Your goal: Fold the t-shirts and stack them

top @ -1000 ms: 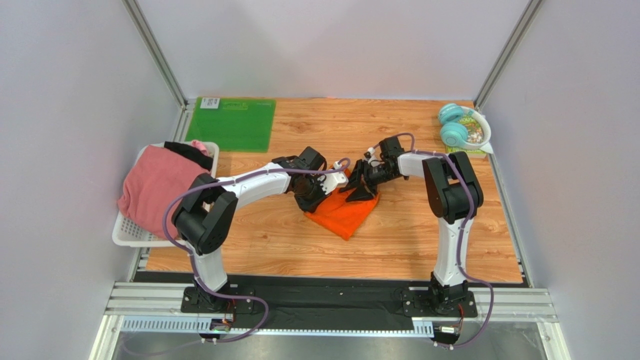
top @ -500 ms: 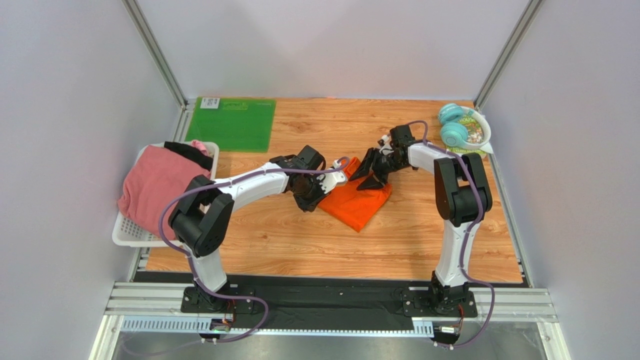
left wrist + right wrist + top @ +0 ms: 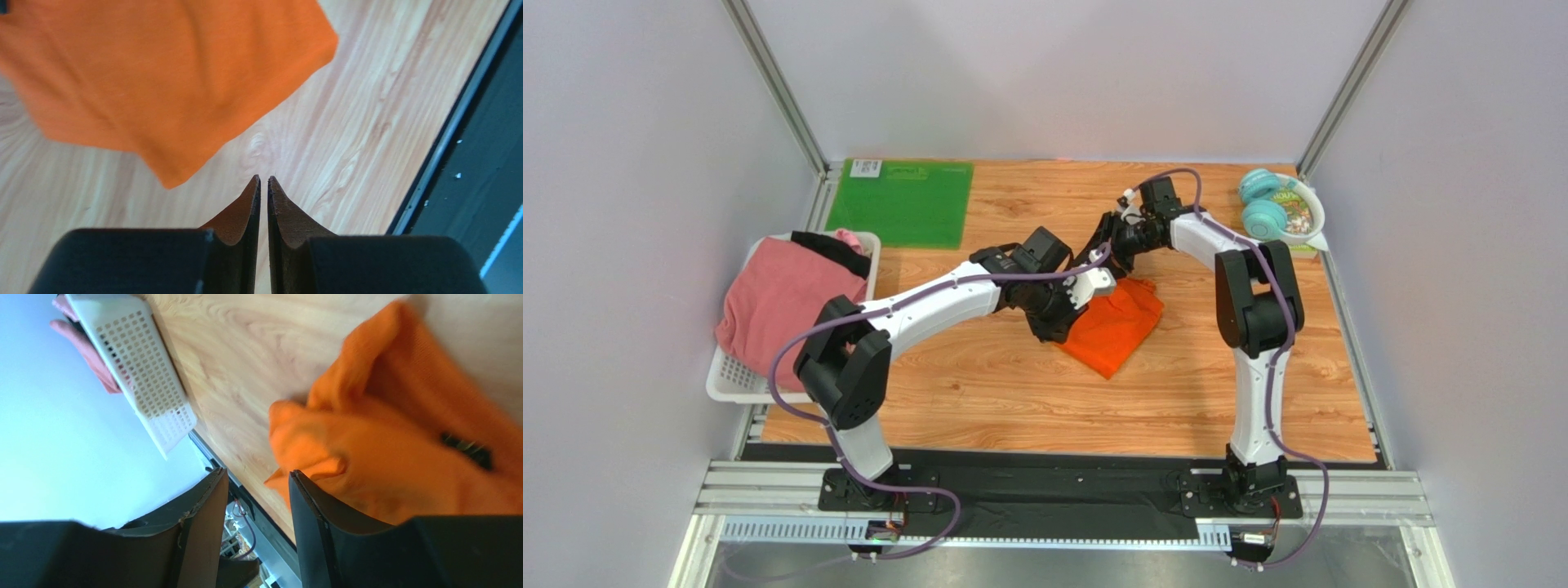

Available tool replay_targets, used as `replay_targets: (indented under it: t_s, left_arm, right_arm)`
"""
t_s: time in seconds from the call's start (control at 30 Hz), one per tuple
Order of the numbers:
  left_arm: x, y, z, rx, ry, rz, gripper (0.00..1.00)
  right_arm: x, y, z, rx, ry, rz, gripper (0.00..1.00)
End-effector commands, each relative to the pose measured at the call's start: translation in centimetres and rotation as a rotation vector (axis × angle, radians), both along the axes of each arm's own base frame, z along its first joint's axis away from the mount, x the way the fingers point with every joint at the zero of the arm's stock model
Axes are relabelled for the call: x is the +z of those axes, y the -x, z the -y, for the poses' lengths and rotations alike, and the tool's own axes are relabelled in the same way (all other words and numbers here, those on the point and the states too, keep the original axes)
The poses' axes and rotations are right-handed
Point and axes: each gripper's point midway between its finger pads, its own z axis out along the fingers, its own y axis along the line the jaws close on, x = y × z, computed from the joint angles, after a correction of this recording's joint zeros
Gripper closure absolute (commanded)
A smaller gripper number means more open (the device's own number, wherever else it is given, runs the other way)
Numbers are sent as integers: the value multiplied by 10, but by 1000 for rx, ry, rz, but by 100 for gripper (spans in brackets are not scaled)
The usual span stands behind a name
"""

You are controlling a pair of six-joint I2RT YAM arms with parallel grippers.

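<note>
The bright orange t-shirt [image 3: 1116, 326] lies folded into a small bundle on the wood table, mid-right. It fills the top of the left wrist view [image 3: 166, 79] and the right of the right wrist view [image 3: 393, 447]. My left gripper [image 3: 1064, 315] is shut and empty at the shirt's left edge [image 3: 264, 179]. My right gripper [image 3: 1103, 251] is open and empty above the shirt's far edge [image 3: 258, 471]. The dusty pink t-shirt [image 3: 775, 300] and the black t-shirt [image 3: 830, 251] lie in the white basket [image 3: 725, 374] at the left.
A flat green mat [image 3: 901, 202] lies at the back left. Teal headphones [image 3: 1264, 203] rest on a dish at the back right. The basket [image 3: 147, 386] also shows in the right wrist view. A black rail [image 3: 1051, 472] runs along the near edge.
My right gripper has lifted off the orange shirt and moved to the far side of it. My left gripper has shifted right, and the shirt has slid right.
</note>
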Motion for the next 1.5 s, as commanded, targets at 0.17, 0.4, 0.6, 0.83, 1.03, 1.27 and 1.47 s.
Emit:
replay_targets:
  t_s: [0.17,0.4,0.6,0.83,1.03,1.27,1.47]
  left_arm:
    - [-54,-10,24,27,-53,-104,91]
    - [-65,-33,10,90,-58,-170,92]
    - [-68,-51,-8,112,-97,-125,93]
    - [-31,-61,-23,162,-55,-99,93]
    - [-9,-46,-16,160,13,-147,93]
    - [-3,-47,-9,167,26,-181,93]
    - [6,-40,-13,166,30,-188,93]
  right_arm:
    - [-49,-9,5,-28,32,-91,55]
    - [-73,-21,25,-80,35,-131,55]
    - [-48,-20,32,-89,22,-93,50]
    - [18,-12,86,-173,213,79,41]
    - [17,30,119,-214,407,104,42]
    - [-11,63,140,-194,543,53,49]
    - [-21,49,148,-169,603,71,53]
